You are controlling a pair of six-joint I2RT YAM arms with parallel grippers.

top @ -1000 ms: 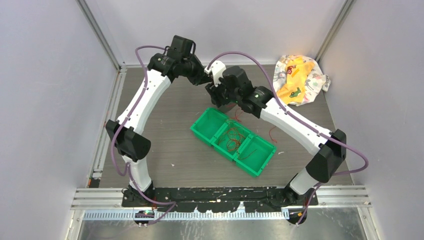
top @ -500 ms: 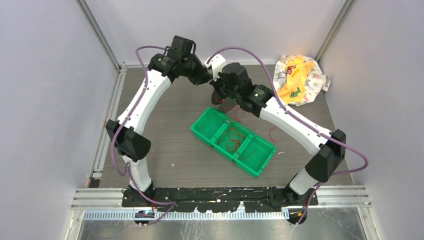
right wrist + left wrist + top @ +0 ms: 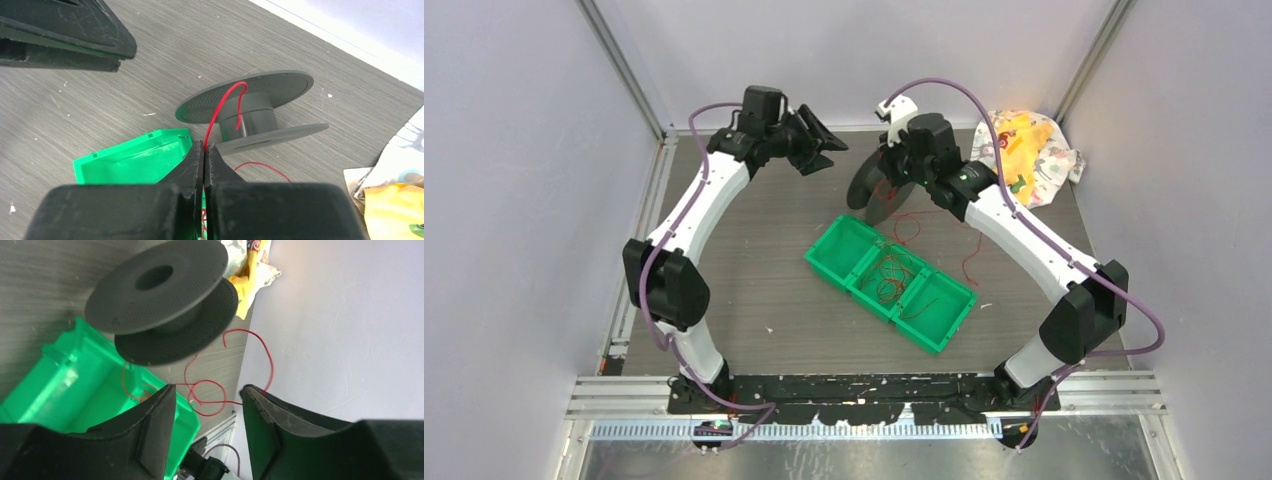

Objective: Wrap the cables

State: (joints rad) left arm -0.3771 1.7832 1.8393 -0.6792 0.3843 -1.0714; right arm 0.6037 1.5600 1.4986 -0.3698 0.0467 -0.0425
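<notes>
The black spool (image 3: 865, 188) sits tilted just past the far end of the green bin (image 3: 839, 262). My right gripper (image 3: 205, 146) is shut on a thin red cable (image 3: 218, 112) that runs up and curls to a loose end in front of the spool. In the top view the right gripper (image 3: 894, 192) hangs close beside the spool. More red cables (image 3: 890, 276) lie curled in the bin's middle compartment and loose on the table (image 3: 969, 265). My left gripper (image 3: 822, 148) is open and empty, left of the spool. Its wrist view shows the spool (image 3: 160, 295) and cable loops (image 3: 207, 397) beyond the left gripper (image 3: 207, 390).
A crumpled yellow and white cloth (image 3: 1024, 155) lies at the back right corner. The green bin has three compartments and sits diagonally mid-table. Metal rails (image 3: 639, 250) run along the table's left edge, with walls close on three sides.
The left gripper opened and pulled back to the left, away from the spool. The right gripper shut on the red cable and moved right and up, so the spool now shows between the arms.
</notes>
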